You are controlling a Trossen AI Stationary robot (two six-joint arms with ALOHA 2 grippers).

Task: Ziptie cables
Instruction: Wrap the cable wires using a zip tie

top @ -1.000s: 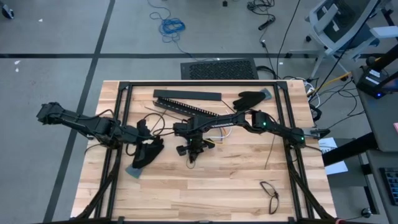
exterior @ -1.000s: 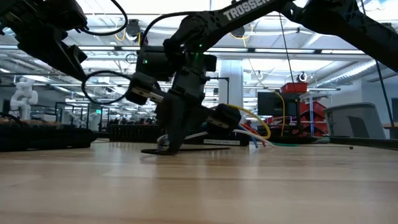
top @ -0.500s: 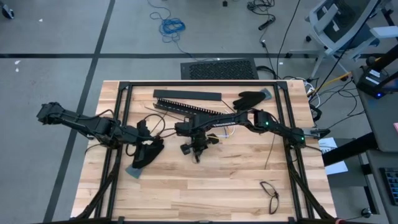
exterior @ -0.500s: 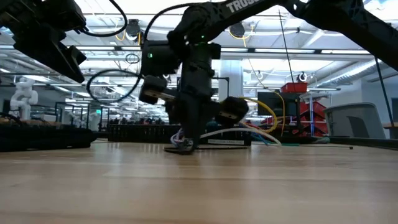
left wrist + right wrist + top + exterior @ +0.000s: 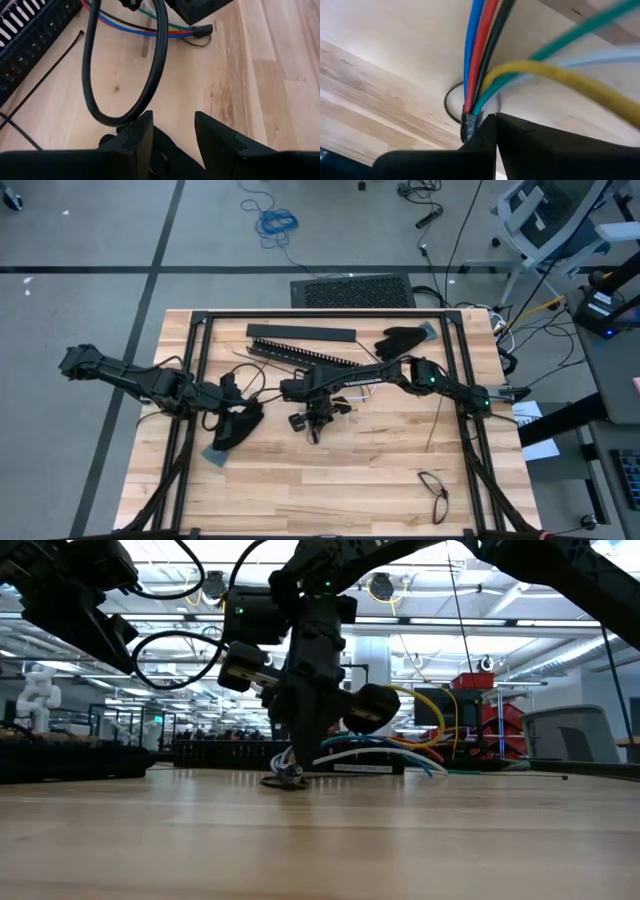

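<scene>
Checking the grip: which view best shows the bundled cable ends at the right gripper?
Right wrist view: the cables converge at the shut right gripper. Low view shows them fanning out sideways; high view, barely; left wrist view, a short stretch.

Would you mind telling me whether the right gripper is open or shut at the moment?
Shut. In the right wrist view the fingers meet with no gap, beside the cables where they bunch. The right gripper sits mid-table.

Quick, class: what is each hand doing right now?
Left hand: partly open, holding nothing visible, beside the thick black cable.
Right hand: shut beside the cables.
</scene>
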